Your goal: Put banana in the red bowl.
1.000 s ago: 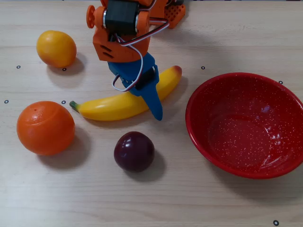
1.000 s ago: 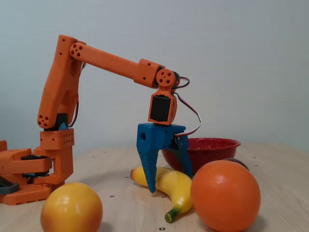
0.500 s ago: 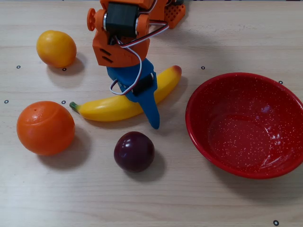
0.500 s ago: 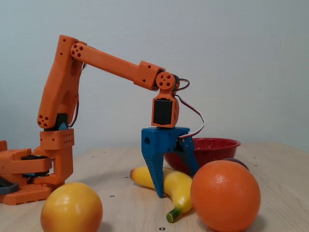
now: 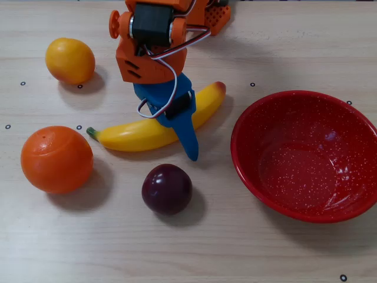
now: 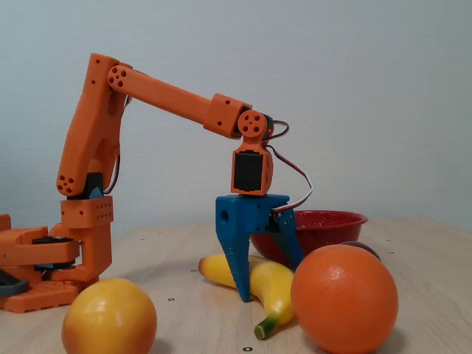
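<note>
Blue two-finger pincer (image 5: 177,127) stands nose-down over the mid-length of the long curved glossy yellow plastic banana (image 5: 138,132), fingers spread and straddling it across its width, one blue finger (image 5: 189,141) reaching the pale wooden bench (image 5: 283,53) on the near side in the overhead view; whether the pads touch the fruit cannot be told. The banana lies flat on the bench, long axis running in the overhead view from green stem at lower left to reddish tip at upper right, crosswise to the pincer's closing line, judged favourable for a grasp. The large speckled glossy red bowl (image 5: 306,203) sits empty to the right, near the tip but apart. A dark purple round plum (image 5: 166,188) lies just beside the near finger, the likeliest obstruction. A large orange fruit (image 5: 56,159) and a smaller yellow-orange fruit (image 5: 69,60) lie to the left, clear of the route
</note>
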Controlling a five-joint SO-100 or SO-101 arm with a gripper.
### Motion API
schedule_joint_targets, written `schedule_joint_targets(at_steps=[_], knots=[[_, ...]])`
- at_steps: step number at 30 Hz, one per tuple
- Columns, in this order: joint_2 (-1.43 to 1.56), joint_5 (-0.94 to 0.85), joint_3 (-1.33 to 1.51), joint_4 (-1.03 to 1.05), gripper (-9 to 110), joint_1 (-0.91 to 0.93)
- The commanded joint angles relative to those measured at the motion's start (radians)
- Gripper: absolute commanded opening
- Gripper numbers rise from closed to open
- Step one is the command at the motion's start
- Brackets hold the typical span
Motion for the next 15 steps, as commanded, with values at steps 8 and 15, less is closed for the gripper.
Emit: schedule_joint_targets(at_steps=[8, 15], knots=[[0.025, 0.015, -0.011, -0.018, 34, -0.008], [0.023, 0.014, -0.012, -0.015, 32, -0.008]])
